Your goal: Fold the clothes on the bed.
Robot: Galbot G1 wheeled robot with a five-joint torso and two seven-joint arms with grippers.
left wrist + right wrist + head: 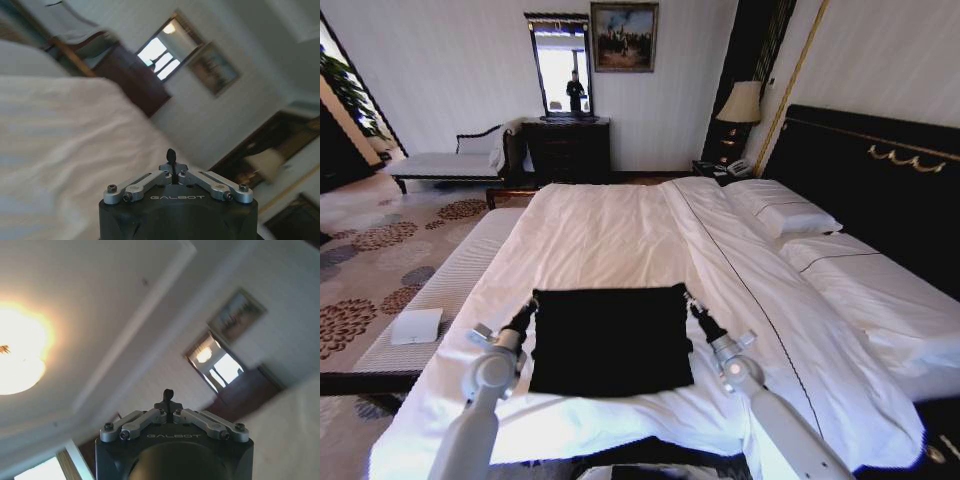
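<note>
Tools (532,302) (689,299) flanking folded clothes (610,340)

Count, head view:
- Bed (620,230): 1, white sheets.
- Black folded garment (610,340) held above the bed: 1.
- Pillows: 2, one farther (782,215), one nearer (880,290).
- End effectors: 2, left end effector (530,305) and right end effector (692,303), one at each far corner of the garment.
- Lamp (741,103): 1.
- Mirror (561,65): 1.
- Framed painting (624,36): 1.
- Dark dresser (567,150): 1.
- Pale bench (445,165): 1.
</note>
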